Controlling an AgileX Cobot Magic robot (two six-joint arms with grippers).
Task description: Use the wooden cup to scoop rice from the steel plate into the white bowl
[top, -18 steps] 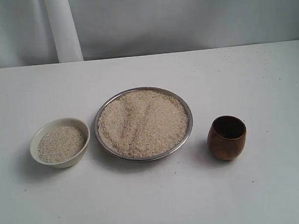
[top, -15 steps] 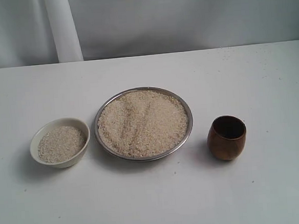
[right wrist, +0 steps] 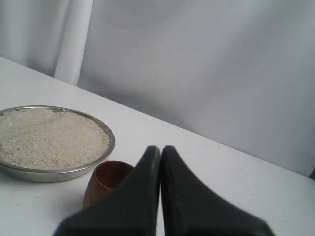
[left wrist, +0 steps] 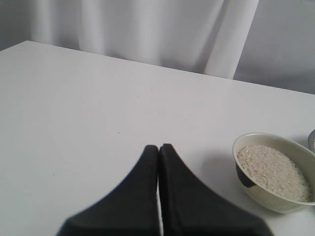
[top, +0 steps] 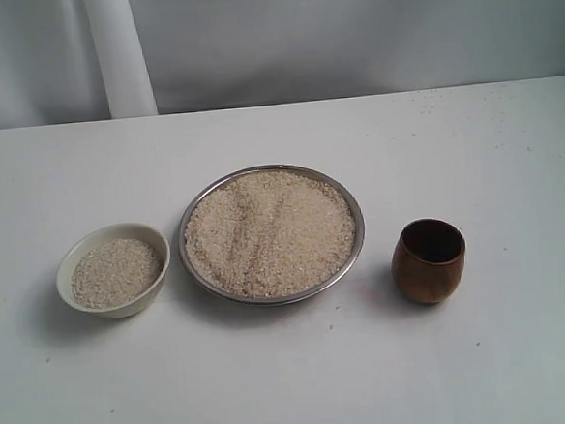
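The steel plate (top: 354, 202) lies mid-table, filled with a flat bed of rice (top: 269, 232). Left of it stands the white bowl (top: 73, 261), partly filled with rice. The wooden cup (top: 428, 260) stands upright and empty to the plate's right. No arm shows in the exterior view. In the left wrist view my left gripper (left wrist: 159, 146) is shut and empty, apart from the white bowl (left wrist: 268, 199). In the right wrist view my right gripper (right wrist: 160, 148) is shut and empty, hovering close to the wooden cup (right wrist: 106, 184), whose one side its fingers hide, with the steel plate (right wrist: 101, 160) beyond.
A white table (top: 295, 386) carries everything, backed by a pale curtain (top: 348, 33). Tiny loose specks dot the tabletop near its far right part (top: 498, 110).
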